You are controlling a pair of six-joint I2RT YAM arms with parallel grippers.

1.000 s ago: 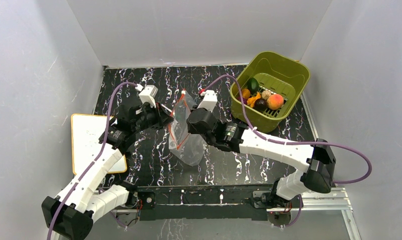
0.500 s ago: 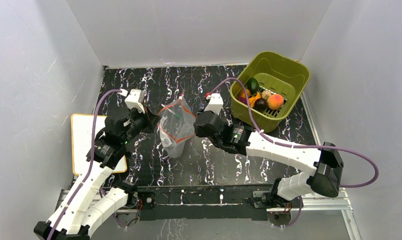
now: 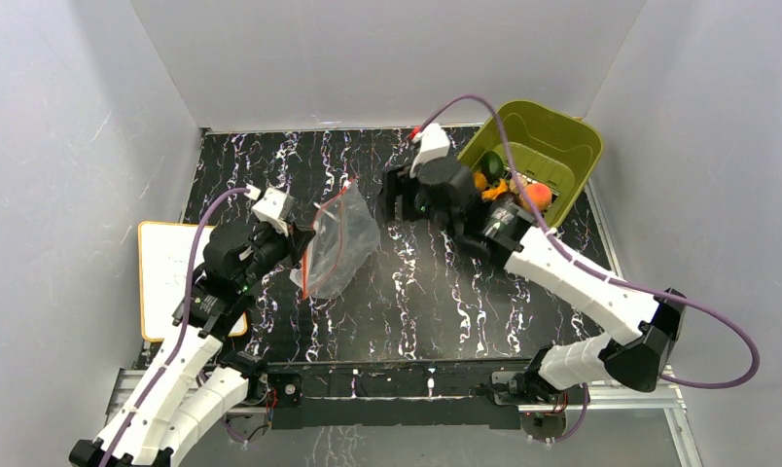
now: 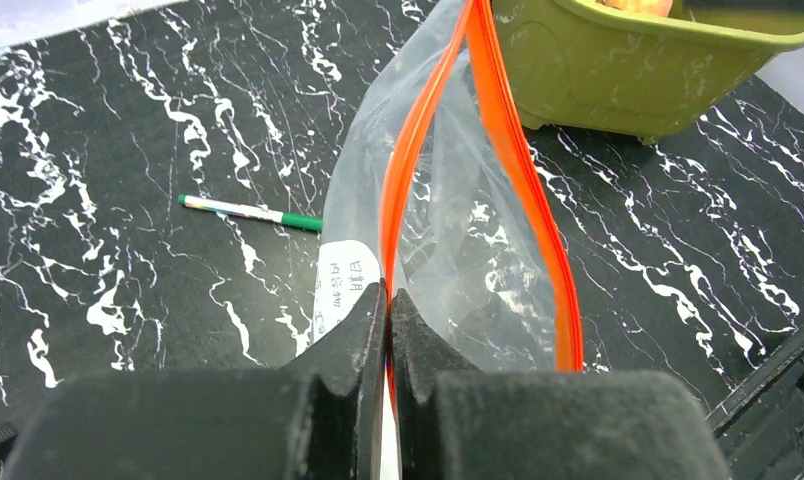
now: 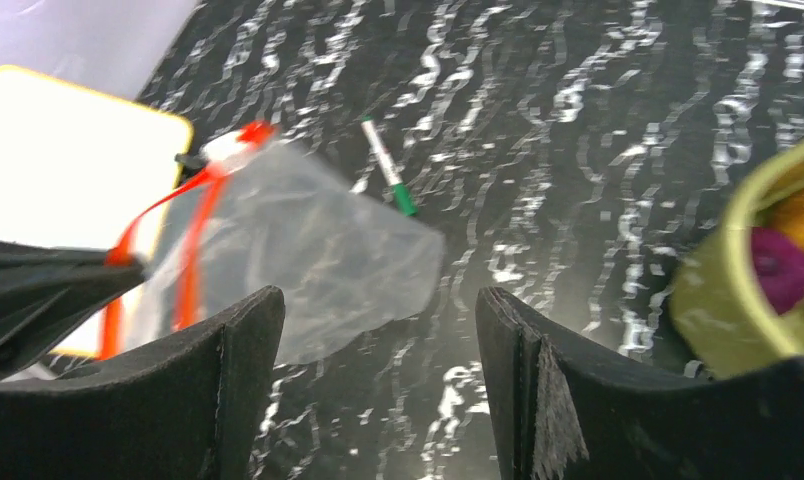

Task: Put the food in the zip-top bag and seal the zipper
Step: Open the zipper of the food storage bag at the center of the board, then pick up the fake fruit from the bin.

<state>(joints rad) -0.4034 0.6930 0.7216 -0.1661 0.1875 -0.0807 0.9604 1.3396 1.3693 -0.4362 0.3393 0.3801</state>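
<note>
Where the zip-top bag [image 3: 337, 248] hangs: toward 9 o'clock of the surface's [image 3: 416, 292] middle, held up above the black marbled top, clear and crinkled, with a white label near its gripped edge.
Zipper [image 4: 523, 150]: red-orange; in the left wrist view its two strips stand apart, so the mouth gapes.
Left end effector [image 4: 388, 295]: jaws pressed together on the zipper, at the bag's 9 o'clock side.
Food [image 3: 509, 185]: orange, dark green, purple and peach pieces piled in the basket, well apart from the bag.
Basket [image 3: 552, 136]: olive green, in the surface's 1 o'clock corner.
Right end effector [image 5: 378, 310]: jaws spread wide with nothing between them; it hangs near the basket's 9 o'clock rim, between basket and bag.
Pen [image 4: 248, 212]: white with a green cap, flat on the surface, its green end at the bag's edge.
Whiteboard [image 3: 168, 277]: yellow-rimmed, at the surface's 9 o'clock edge, partly under the left arm.
</note>
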